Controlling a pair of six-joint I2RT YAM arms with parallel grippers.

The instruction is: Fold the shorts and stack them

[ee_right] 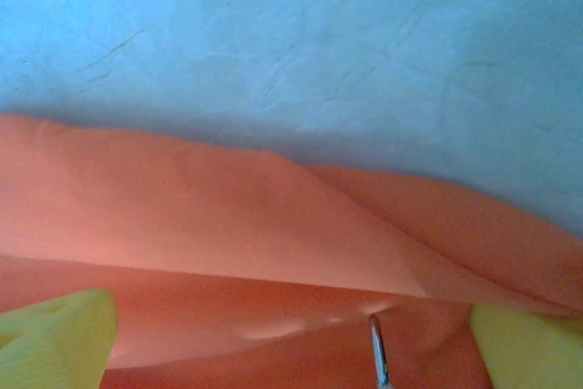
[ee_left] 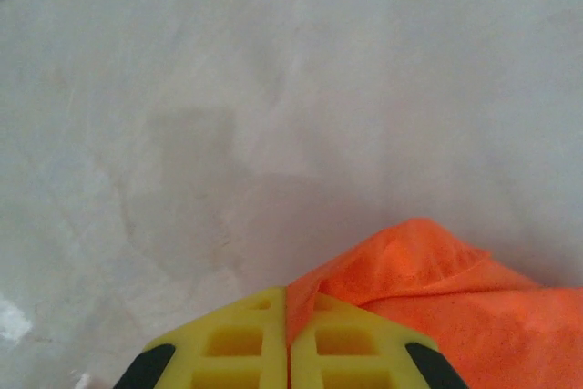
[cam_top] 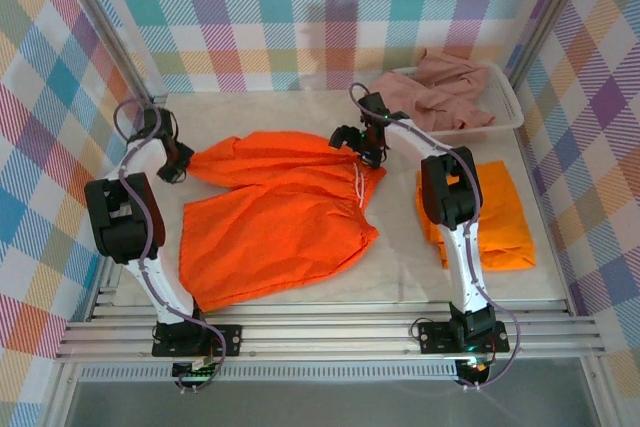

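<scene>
Though spread wide, the orange shorts (cam_top: 270, 232) lie creased, white drawstring (cam_top: 358, 187) showing.

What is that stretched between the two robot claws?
In the top camera, the spread orange shorts span the table from the left gripper to the right gripper.

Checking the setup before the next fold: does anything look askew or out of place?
The spread orange shorts lie skewed, their far edge bunched between the left gripper and right gripper. Pink shorts sit crumpled in the basket. No damage shows.
</scene>
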